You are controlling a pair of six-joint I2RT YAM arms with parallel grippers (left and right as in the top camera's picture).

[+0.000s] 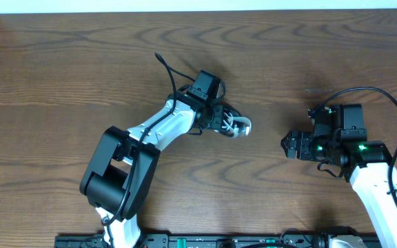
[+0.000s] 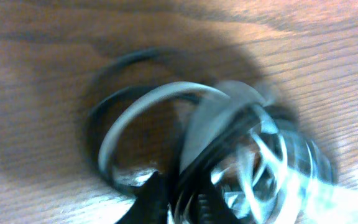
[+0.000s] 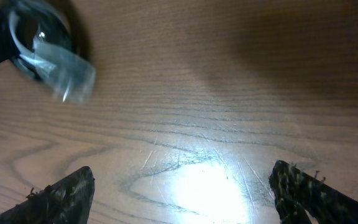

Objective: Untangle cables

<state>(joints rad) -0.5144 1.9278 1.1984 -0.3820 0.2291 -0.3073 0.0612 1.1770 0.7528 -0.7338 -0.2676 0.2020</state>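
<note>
Overhead only: you get the full layout. Your left arm [image 1: 160,131], white shell with black joints, reaches in from 7 o'clock to the middle of the counter [image 1: 60,83]. The left hand [image 1: 226,124] sits right on the cables [image 1: 240,126]. The bundle is small and tight, black loops with a white bit at its 3 o'clock end. Your right hand [image 1: 286,145] lies at 3 o'clock of the bundle, near but apart from it, pointing at it.

Left wrist only: close on the cables [image 2: 229,149], badly blurred. A pale grey-white loop overlaps thin black loops, all rounded and springy-looking. Dark fingers [image 2: 148,202] come in at 6 o'clock, pinched together among the strands. The left hand is clenched on the bundle, as far as the blur lets you read it.

Right wrist only: the cables [image 3: 42,46] show at 10 o'clock as a smeared dark coil with a pale patch. The fingers [image 3: 61,196] are rough-textured black and spread wide, one at 7 o'clock and one at 5. Right hand released, nothing between them but bare wood.

Around: a thick black wire [image 1: 371,91] arches over the right arm at 3 o'clock. The counter is brown wood grain, glossy, with glare under the right hand.
</note>
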